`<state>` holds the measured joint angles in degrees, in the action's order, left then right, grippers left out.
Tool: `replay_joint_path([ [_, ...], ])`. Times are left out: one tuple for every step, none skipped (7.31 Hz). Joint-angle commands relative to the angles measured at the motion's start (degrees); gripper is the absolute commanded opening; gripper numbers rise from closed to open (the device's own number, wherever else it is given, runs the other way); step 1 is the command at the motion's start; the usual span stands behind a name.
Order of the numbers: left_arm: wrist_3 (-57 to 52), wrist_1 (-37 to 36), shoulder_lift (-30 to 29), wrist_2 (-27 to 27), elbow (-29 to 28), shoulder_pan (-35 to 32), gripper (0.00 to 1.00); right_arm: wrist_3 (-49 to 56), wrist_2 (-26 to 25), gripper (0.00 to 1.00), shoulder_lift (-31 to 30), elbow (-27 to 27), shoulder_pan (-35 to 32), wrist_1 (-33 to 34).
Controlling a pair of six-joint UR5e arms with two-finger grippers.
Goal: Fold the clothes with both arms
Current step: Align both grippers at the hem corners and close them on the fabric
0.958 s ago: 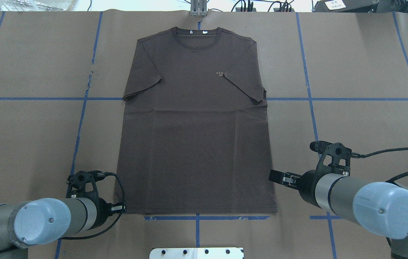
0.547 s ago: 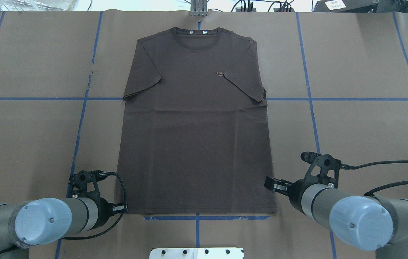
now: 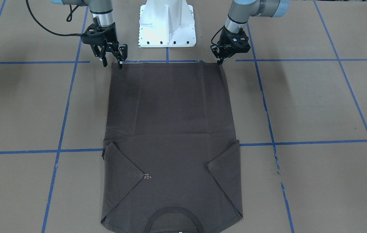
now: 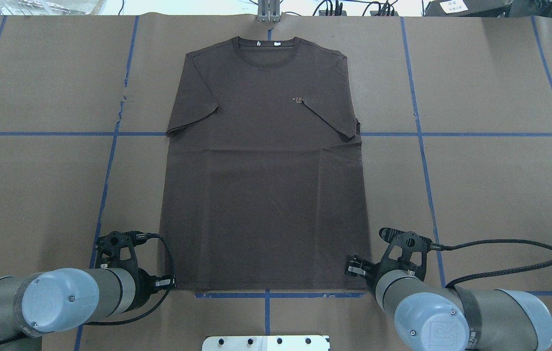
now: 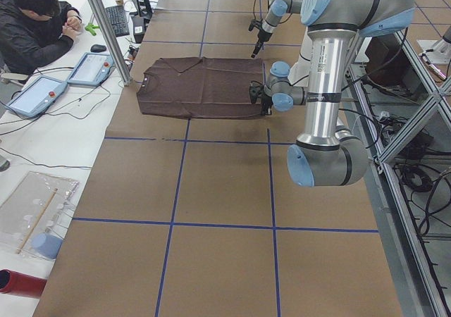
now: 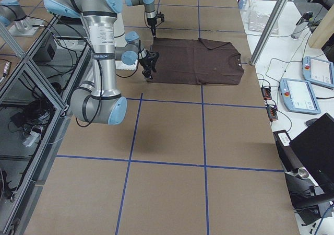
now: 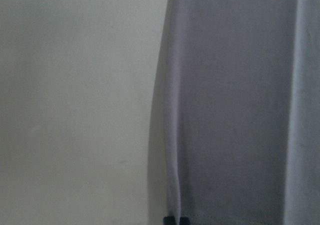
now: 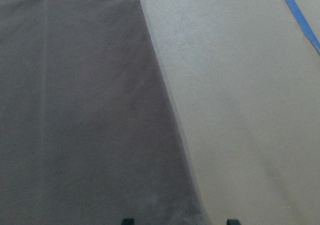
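Observation:
The dark brown-grey T-shirt (image 4: pixel 266 170) lies flat on the brown paper, collar at the far end, both sleeves folded inward; it also shows in the front view (image 3: pixel 170 129). My left gripper (image 4: pixel 172 282) sits at the near left hem corner. In the front view (image 3: pixel 219 62) its fingers are together, and in the left wrist view (image 7: pixel 176 220) they pinch the shirt's edge (image 7: pixel 235 110). My right gripper (image 4: pixel 351 268) is at the near right hem corner, open in the front view (image 3: pixel 112 63). In the right wrist view (image 8: pixel 179 221) its tips straddle the shirt's corner (image 8: pixel 85 110).
The white pedestal base (image 3: pixel 167 26) stands just behind the hem between the arms. Blue tape lines (image 4: pixel 422 134) cross the paper. A metal post (image 4: pixel 268 12) stands beyond the collar. A seated operator (image 5: pixel 35 21) and tablets are beside the table's far end.
My right arm has swung back toward the robot and inward, bringing its gripper down to the shirt's right hem corner. The left arm has barely moved.

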<state>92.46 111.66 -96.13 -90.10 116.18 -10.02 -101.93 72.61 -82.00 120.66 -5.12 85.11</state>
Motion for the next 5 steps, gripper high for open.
replay_joint_path([
  [0.0,0.1,-0.2,-0.1,0.0,-0.1,0.00,-0.9,-0.5,0.66,0.0,-0.7,1.9,0.1],
  [-0.1,0.1,-0.2,-0.2,0.0,0.0,0.00,-1.0,-1.1,0.65,0.0,-1.0,2.6,0.1],
  [-0.1,0.1,-0.2,-0.3,0.0,0.0,0.00,-1.1,-1.3,0.64,0.0,-1.5,2.9,0.1],
  [-0.1,0.1,-0.2,-0.3,0.0,-0.1,0.00,-1.1,-1.3,0.63,0.1,-2.0,3.1,0.0],
  [-0.1,0.1,-0.1,-0.3,0.0,0.0,0.00,-1.1,-1.4,0.62,0.1,-2.3,3.3,0.0],
])
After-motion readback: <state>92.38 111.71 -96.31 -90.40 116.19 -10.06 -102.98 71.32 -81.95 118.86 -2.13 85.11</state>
